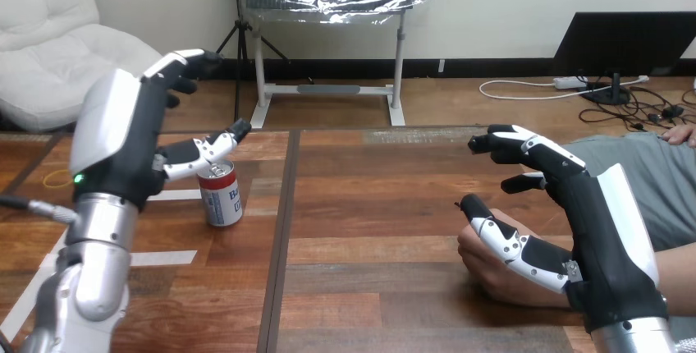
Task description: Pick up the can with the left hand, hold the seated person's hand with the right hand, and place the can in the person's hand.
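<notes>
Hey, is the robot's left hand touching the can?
Cannot tell. In the head view the left hand hangs open beside the can, its thumb overlapping the can's top, with no plain contact or gap.

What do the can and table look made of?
Can: likely thin metal, with a silvery rim on top and a glossy red-and-white printed wall. Table: wood or wood-look planks, with visible grain and a mild sheen; solid or veneer is not clear.

My left hand (123, 135): black body, white back shell, black-and-white jointed fingers (170, 63), small green light (79, 178) at wrist. My right hand (611, 234): same build. Left forearm (97, 246), right forearm (634, 338): silver metal.
</notes>
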`<act>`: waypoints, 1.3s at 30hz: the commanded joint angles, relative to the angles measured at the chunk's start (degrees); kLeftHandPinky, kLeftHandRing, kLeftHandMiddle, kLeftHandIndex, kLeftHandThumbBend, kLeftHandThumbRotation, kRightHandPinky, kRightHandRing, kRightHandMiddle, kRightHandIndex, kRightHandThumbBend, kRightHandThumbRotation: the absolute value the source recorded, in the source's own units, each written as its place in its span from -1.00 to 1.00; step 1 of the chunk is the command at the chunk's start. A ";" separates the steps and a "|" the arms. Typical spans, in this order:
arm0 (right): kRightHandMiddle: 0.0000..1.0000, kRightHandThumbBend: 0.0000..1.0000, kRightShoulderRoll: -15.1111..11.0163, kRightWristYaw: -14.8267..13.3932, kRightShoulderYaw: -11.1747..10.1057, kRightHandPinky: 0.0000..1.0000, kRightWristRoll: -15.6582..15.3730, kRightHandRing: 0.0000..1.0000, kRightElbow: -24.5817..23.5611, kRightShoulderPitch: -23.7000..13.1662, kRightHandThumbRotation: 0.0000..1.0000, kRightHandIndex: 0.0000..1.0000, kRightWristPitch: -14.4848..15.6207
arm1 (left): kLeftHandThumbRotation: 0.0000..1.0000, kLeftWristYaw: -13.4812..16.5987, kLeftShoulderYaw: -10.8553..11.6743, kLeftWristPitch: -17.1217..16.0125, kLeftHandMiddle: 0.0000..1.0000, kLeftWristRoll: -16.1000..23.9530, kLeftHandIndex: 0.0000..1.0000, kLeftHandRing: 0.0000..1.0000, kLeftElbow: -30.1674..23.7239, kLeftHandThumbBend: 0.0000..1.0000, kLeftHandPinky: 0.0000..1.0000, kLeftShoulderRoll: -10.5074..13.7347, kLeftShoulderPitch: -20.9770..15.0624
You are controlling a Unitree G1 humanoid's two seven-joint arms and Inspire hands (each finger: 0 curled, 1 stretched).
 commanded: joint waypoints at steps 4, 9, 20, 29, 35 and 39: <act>0.67 -0.01 -1.42 0.33 -1.10 0.28 0.52 0.55 -0.23 -3.65 -1.00 0.40 0.03 | -0.18 2.90 -3.85 0.21 0.54 5.10 0.51 0.44 4.12 0.26 0.22 2.48 -7.17; 0.67 -0.01 -1.81 0.35 -1.28 0.28 0.52 0.54 -0.32 -3.76 -1.00 0.39 0.24 | 0.06 4.73 -5.92 0.27 0.57 8.23 0.54 0.49 6.79 0.27 0.29 3.00 -9.19; 0.65 0.00 -2.60 0.37 -1.40 0.28 0.58 0.54 -0.86 -3.83 -1.00 0.39 1.17 | 0.48 9.49 -10.86 1.01 0.59 14.89 0.58 0.51 14.64 0.28 0.34 3.61 -14.46; 0.65 0.01 -2.89 0.68 -1.63 0.29 0.73 0.54 -0.87 -4.01 -1.00 0.38 1.30 | 0.77 11.63 -14.68 3.15 0.68 18.79 0.66 0.60 19.42 0.26 0.47 3.48 -18.05; 0.65 0.03 -2.78 1.11 -1.77 0.30 0.39 0.54 -1.48 -3.97 -1.00 0.38 2.35 | 0.97 13.26 -17.98 5.87 0.81 21.98 0.77 0.77 22.67 0.23 0.71 3.02 -20.72; 0.65 0.03 -2.72 1.35 -1.78 0.30 0.07 0.54 -1.91 -3.98 -1.00 0.38 2.95 | 0.99 13.58 -19.36 7.04 0.92 22.77 0.87 0.91 24.16 0.25 0.88 2.85 -21.89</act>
